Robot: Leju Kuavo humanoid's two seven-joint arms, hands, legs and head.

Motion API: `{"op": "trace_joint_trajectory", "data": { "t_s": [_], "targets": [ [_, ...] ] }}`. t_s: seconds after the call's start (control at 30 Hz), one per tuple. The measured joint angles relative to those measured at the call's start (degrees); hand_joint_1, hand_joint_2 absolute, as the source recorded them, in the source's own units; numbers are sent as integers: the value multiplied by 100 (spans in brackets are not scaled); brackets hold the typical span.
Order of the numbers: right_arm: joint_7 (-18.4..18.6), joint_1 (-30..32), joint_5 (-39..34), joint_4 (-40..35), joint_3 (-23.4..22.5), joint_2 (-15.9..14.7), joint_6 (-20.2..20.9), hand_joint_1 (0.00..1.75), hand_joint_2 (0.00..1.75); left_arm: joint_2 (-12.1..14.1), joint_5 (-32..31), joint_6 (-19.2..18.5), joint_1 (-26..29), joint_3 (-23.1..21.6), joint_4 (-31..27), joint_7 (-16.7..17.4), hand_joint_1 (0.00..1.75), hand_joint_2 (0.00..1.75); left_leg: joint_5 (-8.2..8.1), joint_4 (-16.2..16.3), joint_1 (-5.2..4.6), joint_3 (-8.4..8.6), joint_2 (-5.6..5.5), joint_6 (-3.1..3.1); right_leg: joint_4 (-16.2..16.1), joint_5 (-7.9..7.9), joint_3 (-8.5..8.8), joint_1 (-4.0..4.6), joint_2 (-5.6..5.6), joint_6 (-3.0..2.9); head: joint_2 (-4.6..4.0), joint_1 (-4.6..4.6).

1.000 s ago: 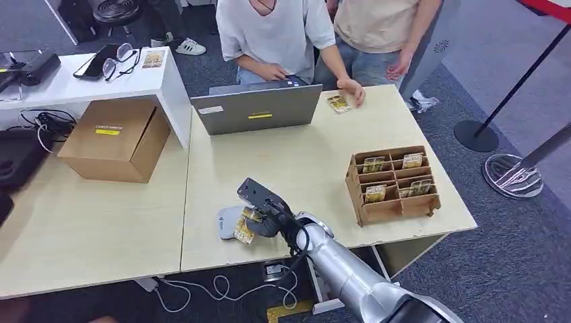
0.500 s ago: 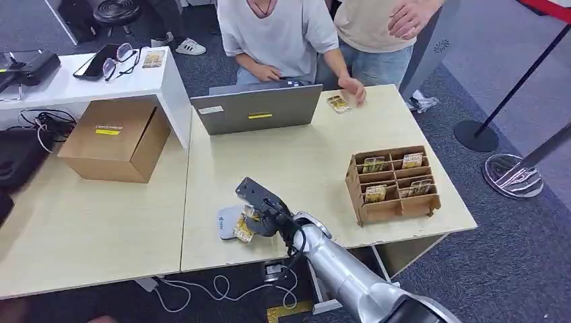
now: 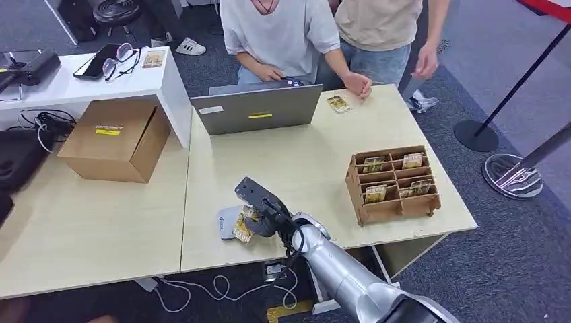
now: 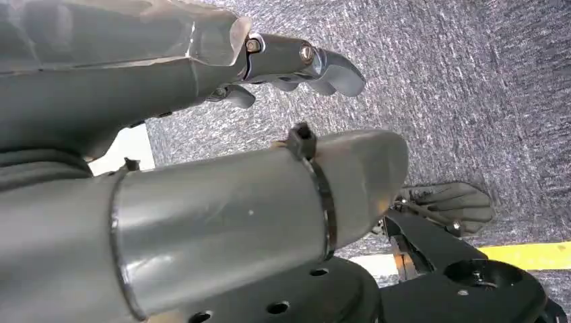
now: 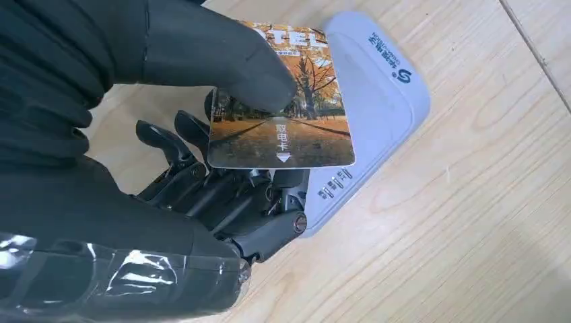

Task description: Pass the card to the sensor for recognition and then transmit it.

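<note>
My right hand (image 3: 264, 219) (image 5: 202, 121) pinches a card (image 5: 283, 128) printed with an autumn tree scene, thumb on top and darker fingers beneath. The card (image 3: 243, 228) hovers over the pale grey sensor pad (image 3: 227, 221) (image 5: 377, 108) lying near the table's front edge. Whether the card touches the pad is unclear. My left hand (image 4: 289, 60) hangs over grey carpet, its fingers slightly curled with nothing in them. At the far side of the table a person's hand (image 3: 357, 85) rests beside another card (image 3: 339, 103).
A brown compartment box (image 3: 392, 183) with several cards stands to the right. A grey laptop (image 3: 256, 109) sits at the back and a cardboard box (image 3: 116, 139) at the left. Two people stand behind the table (image 3: 303, 161). Cables trail under the front edge.
My right hand and its card have barely shifted over the sensor pad. The person at the back shifted their hand slightly away from the far card, and the second person lowered an arm.
</note>
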Motion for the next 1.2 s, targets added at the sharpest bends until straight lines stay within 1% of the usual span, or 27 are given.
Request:
{"op": "trace_joint_trajectory", "data": {
  "t_s": [0.23,0.4,0.47,0.5,0.57,0.7,0.87,1.2],
  "targets": [
    [28,0,-52,63,0,0,-114,175,175,35,-9,-166,1,0,-2,-68,0,0,0,0,0,0,0,0,0,0,0,0,0,0,0,0],
    [61,2,-55,116,-2,0,-148,175,175,66,-9,-216,3,0,-2,-85,0,0,0,0,0,0,0,0,0,0,0,0,0,0,0,0],
    [219,1,-59,142,-2,0,-252,175,175,74,-9,-240,3,0,-2,-85,0,0,0,0,0,0,0,0,0,0,0,0,0,0,0,0],
    [396,1,-77,164,-2,0,-365,175,175,81,-9,-243,4,0,-2,-85,0,0,0,0,0,0,0,0,0,0,0,0,0,0,0,2],
    [599,0,-87,192,-9,0,-498,175,175,85,-9,-258,4,0,-2,-85,0,0,0,0,0,0,0,0,0,0,0,0,0,0,0,2],
    [765,0,-151,230,-37,0,-647,175,175,92,-7,-275,4,0,-2,-107,0,0,0,0,0,1,0,0,0,0,0,0,0,0,0,2],
    [835,1,-264,273,-168,0,-828,175,175,96,-7,-304,5,0,-2,-122,0,0,0,0,0,3,1,0,0,0,0,0,1,0,0,0],
    [787,13,-426,280,-328,-39,-854,175,175,118,-20,-343,7,0,-2,-120,0,0,0,0,0,5,1,-1,0,0,0,1,1,0,0,0]
  ]
}}
